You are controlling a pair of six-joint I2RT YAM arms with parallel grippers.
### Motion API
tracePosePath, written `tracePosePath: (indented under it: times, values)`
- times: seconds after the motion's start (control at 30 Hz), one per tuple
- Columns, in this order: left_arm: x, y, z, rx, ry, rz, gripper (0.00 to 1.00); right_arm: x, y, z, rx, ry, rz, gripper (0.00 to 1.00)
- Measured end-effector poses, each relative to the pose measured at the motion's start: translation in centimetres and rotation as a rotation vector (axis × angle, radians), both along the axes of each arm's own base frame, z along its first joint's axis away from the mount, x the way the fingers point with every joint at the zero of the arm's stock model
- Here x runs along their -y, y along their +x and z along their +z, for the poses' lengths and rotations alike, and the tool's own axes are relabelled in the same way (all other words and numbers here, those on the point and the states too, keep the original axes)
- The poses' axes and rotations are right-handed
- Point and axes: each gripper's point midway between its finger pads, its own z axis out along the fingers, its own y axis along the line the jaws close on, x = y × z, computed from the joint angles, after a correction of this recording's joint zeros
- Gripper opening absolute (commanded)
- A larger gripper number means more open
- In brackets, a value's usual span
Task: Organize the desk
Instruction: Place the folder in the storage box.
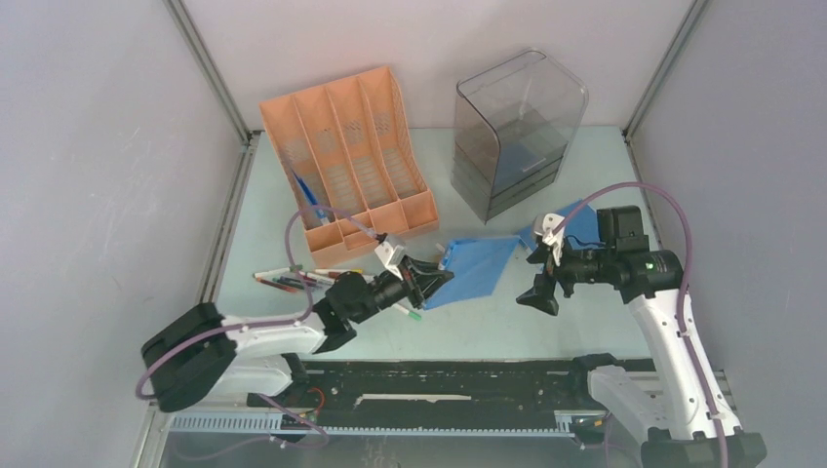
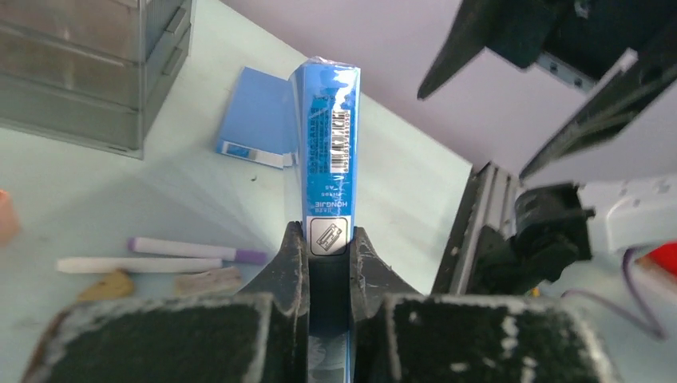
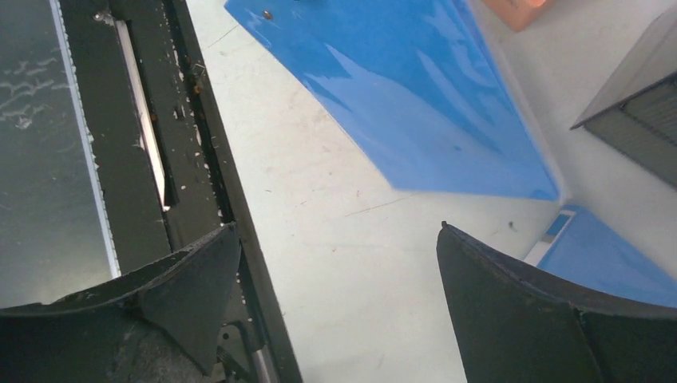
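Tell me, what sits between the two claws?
The blue folder, clamped in the left gripper, stretches toward the open right gripper; the top view shows it.

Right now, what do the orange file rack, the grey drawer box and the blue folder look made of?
The orange file rack looks like matte moulded plastic, its dividers perforated. The grey drawer box looks like smoked see-through plastic, glossy; drawers show through. The blue folder is likely thin glossy plastic sheet, given bright reflections.

Light even and diffuse from above; surface (image 1: 507, 336) bright, shadows faint and soft-edged. Right wrist view: pale glare streaks across blue folder (image 3: 415, 104), upper centre. Left wrist view: barcode label (image 2: 342, 140) sharp, pincer fingers (image 2: 375, 275) blurred towards bottom edge.
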Motion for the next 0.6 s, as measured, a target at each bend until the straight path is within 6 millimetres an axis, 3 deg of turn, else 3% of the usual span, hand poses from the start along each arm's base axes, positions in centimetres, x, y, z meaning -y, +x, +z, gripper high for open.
tracePosePath:
  times: [0.27, 0.47, 0.6]
  values:
    - [-2.9, -2.6, 1.3, 0.305, 0.147, -0.069, 0.00, -1.3, 1.4, 2.0, 0.147, -0.034, 0.136, 1.00]
    - [-4.2, -5.1, 1.9, 0.473, 0.198, -0.167, 0.00, -2.2, 2.0, 0.2, 0.125, -0.053, 0.220, 1.00]
    - [-4.3, -6.3, 1.6, 0.505, 0.218, -0.225, 0.00, -2.5, 0.8, -0.8, 0.155, -0.049, 0.268, 0.99]
